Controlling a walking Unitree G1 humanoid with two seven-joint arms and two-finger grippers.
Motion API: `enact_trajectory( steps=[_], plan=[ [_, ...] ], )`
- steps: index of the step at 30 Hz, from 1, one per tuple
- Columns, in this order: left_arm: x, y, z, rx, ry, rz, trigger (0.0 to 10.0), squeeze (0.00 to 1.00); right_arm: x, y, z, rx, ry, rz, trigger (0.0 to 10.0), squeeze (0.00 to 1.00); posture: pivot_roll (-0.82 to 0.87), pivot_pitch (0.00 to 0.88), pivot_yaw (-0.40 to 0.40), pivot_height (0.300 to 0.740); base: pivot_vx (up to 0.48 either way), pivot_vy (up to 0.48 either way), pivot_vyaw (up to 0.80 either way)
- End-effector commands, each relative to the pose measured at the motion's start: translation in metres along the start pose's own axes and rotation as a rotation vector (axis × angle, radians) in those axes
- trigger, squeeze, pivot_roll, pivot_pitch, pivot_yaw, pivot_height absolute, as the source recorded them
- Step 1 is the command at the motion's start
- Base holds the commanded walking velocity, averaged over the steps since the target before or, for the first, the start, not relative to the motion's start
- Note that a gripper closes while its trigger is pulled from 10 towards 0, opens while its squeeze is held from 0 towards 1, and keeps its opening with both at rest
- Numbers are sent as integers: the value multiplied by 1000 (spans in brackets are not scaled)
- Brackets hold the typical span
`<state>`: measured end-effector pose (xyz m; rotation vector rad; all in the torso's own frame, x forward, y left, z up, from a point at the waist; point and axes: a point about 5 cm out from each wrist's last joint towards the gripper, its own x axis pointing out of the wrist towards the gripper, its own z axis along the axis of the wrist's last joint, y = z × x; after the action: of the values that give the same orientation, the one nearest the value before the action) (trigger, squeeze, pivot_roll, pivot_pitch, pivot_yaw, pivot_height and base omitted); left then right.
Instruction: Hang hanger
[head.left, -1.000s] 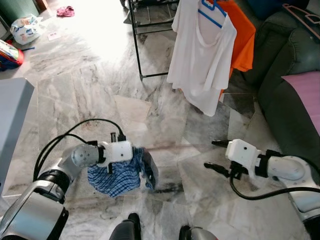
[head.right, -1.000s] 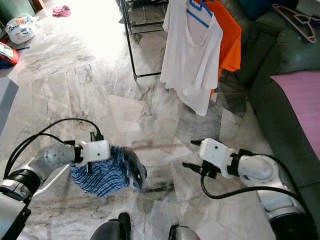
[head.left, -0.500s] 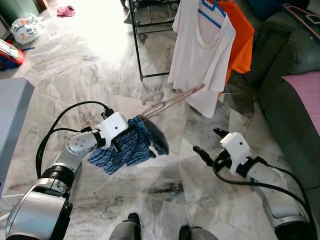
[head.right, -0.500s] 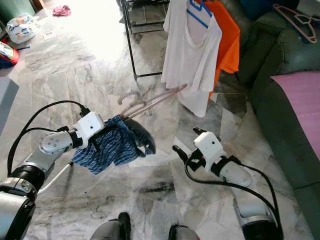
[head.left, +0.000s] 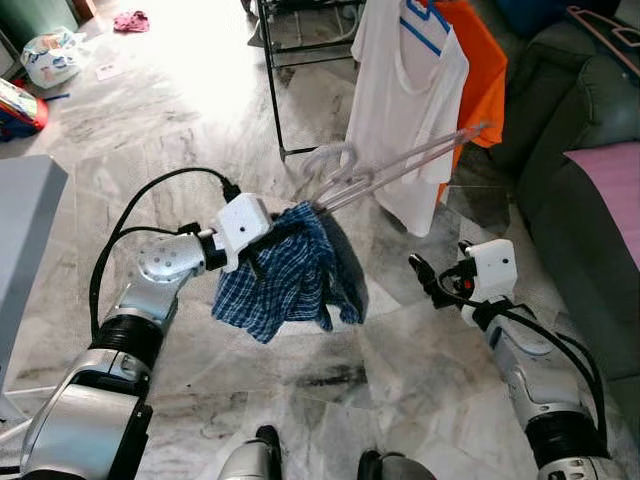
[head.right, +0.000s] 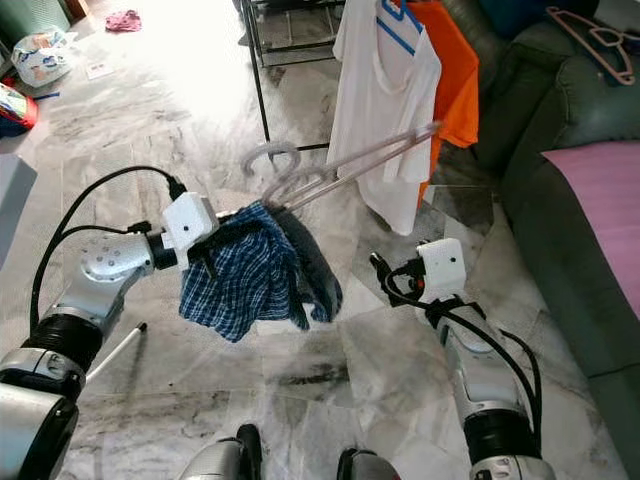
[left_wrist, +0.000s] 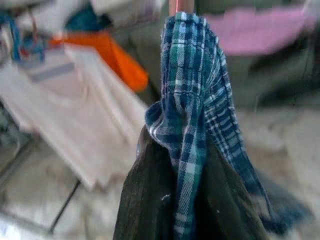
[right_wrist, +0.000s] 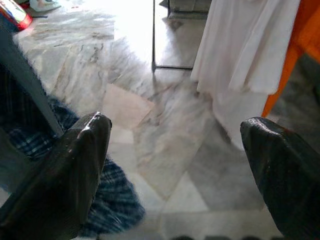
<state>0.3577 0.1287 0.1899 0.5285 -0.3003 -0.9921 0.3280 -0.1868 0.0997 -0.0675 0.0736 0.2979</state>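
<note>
A pale pink hanger (head.left: 385, 170) carries blue plaid shorts (head.left: 290, 275). My left gripper (head.left: 262, 245) is shut on it where the shorts drape over the bar, and holds it up in the air. The hanger's hook (head.right: 270, 158) points towards the black drying rack (head.left: 272, 90). Its long bar reaches across the white shirt (head.left: 405, 110) that hangs there. In the left wrist view the plaid cloth (left_wrist: 195, 100) is pinched between my dark fingers (left_wrist: 145, 200). My right gripper (head.left: 440, 262) is open and holds nothing, to the right of the shorts and below the hanger's bar.
An orange shirt (head.left: 485, 80) hangs behind the white one. A dark green sofa (head.left: 560, 130) with a pink cushion (head.left: 610, 180) and a spare pink hanger (head.left: 600, 25) stands at the right. Grey furniture (head.left: 25, 230) is at the left. Bags (head.left: 50, 55) lie far left on the marble floor.
My left arm has lifted the hanger with the shorts from low near the floor up and towards the rack. The right gripper has turned and moved forward.
</note>
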Motion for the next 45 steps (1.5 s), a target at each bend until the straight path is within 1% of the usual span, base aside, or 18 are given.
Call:
enact_trajectory(
  steps=[1, 7, 10, 11, 13, 15, 17, 19, 21, 33, 36, 37, 38, 39, 40, 41, 42, 45],
  plan=[
    [1, 1, 7, 1, -39, 7, 0, 0, 2, 10, -4, 20, 20, 45, 10000, 1000, 54, 246, 33, 740, 0, 0, 0],
    [9, -7, 13, 6, -64, -19, 0, 0, 4, 28, -9, 45, 38, 168, 10000, 996, 58, 250, 26, 740, 0, 0, 0],
    [13, -8, 18, -1, -87, -23, 0, 0, 4, 29, -12, 31, 55, 180, 10000, 945, 57, 251, 25, 740, 0, 0, 0],
    [14, -8, 22, -6, -103, -24, 0, 0, 4, 29, -15, 31, 71, 180, 10000, 898, 57, 252, 25, 740, 0, 0, 0],
    [18, -7, 32, -11, -136, -23, 0, 0, 6, 28, -20, 30, 102, 172, 10000, 725, 57, 251, 25, 740, 0, 0, 0],
    [19, -6, 37, -23, -158, -24, 0, 0, 6, 28, -23, 38, 120, 166, 10000, 620, 56, 250, 25, 740, 0, 0, 0],
    [22, -3, 48, -36, -204, -28, 0, 0, 7, 29, -31, 44, 154, 155, 10000, 369, 58, 247, 27, 740, 0, 0, 0],
    [22, -3, 48, -36, -204, -28, 0, 0, 7, 29, -31, 44, 154, 155, 10000, 369, 58, 247, 27, 740, 0, 0, 0],
    [23, 0, 58, -50, -243, -39, 0, 0, 10, 30, -34, 53, 171, 149, 10000, 0, 62, 247, 27, 740, 0, 0, 0],
    [20, -4, 63, -72, -242, -75, 0, 0, 21, 25, -22, 65, 139, 111, 10000, 0, 73, 247, 23, 740, 0, 0, 0],
    [19, -5, 70, -93, -265, -76, 0, 0, 20, 21, -27, 119, 158, 79, 10000, 0, 73, 248, 20, 740, 0, 0, 0],
    [19, -5, 73, -105, -273, -78, 0, 0, 20, 22, -30, 131, 170, 79, 6706, 0, 72, 248, 20, 740, 0, 0, 0],
    [19, -5, 73, -108, -275, -78, 0, 0, 20, 22, -31, 134, 174, 80, 6706, 0, 72, 248, 20, 740, 0, 0, 0],
    [19, -5, 75, -108, -281, -78, 0, 0, 19, 22, -33, 142, 185, 74, 3882, 0, 73, 249, 21, 740, 0, 0, 0],
    [19, -4, 77, -113, -289, -78, 0, 0, 19, 22, -36, 151, 198, 69, 2157, 0, 73, 249, 21, 740, 0, 0, 0],
    [19, -4, 78, -119, -296, -78, 0, 0, 18, 21, -38, 159, 211, 65, 1490, 0, 74, 249, 20, 740, 0, 0, 0],
    [20, -3, 80, -120, -303, -80, 0, 0, 17, 21, -40, 177, 222, 58, 0, 0, 74, 250, 20, 740, 0, 0, 0],
    [19, -2, 84, -126, -312, -81, 0, 0, 15, 20, -44, 210, 232, 49, 0, 0, 75, 250, 20, 740, 0, 0, 0]
  ],
)
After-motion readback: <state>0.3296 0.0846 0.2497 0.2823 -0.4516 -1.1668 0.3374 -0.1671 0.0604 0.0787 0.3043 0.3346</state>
